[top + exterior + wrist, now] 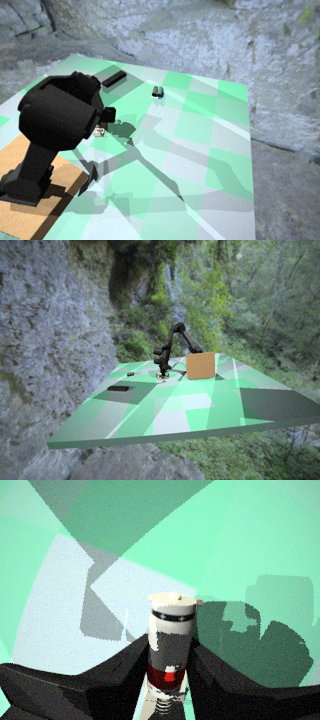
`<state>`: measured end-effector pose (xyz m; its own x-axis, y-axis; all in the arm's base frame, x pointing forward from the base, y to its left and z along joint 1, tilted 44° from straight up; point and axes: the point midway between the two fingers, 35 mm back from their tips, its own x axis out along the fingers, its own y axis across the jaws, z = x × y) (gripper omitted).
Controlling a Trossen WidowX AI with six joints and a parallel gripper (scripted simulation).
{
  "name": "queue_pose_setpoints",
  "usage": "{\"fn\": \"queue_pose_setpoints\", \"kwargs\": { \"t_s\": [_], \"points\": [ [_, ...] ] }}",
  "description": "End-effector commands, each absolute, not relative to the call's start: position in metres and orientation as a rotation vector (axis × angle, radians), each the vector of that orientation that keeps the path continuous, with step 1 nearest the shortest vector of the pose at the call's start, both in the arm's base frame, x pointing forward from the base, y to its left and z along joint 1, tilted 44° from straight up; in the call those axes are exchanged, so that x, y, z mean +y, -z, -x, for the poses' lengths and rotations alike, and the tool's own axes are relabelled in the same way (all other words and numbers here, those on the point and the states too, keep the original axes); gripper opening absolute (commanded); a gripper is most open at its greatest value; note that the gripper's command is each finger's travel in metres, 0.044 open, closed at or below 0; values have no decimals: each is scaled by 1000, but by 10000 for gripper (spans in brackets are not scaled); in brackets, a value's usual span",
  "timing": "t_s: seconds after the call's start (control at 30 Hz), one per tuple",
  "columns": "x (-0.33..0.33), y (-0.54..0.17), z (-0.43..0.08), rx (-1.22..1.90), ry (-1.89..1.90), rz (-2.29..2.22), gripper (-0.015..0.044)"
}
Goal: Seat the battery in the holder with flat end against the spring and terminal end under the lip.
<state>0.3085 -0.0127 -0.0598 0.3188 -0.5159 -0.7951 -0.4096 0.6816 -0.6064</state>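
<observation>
The battery, grey with a white terminal end and a red band, is between the fingertips of my gripper, which is shut on it. The cream holder is on the table directly below. In the wrist view the battery lines up with the holder and covers most of it. The terminal end is over the holder's far end wall. The spring shows just beyond the red-banded flat end. Whether the battery touches the floor of the holder or sits under the lip cannot be told.
A black bar lies on the table. A pair of dark and green cylinders lies on a small white and blue base farther off. An orange-tan block stands by the arm's base.
</observation>
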Motion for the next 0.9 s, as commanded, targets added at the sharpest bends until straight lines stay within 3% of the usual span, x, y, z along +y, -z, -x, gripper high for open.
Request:
{"fn": "queue_pose_setpoints", "kwargs": {
  "t_s": [0.0, 0.87],
  "points": [
    [-14, 61, -308, 1270, 64, 878, 86],
    [-24, 63, -301, 1173, 0, 876, 86]
  ]
}}
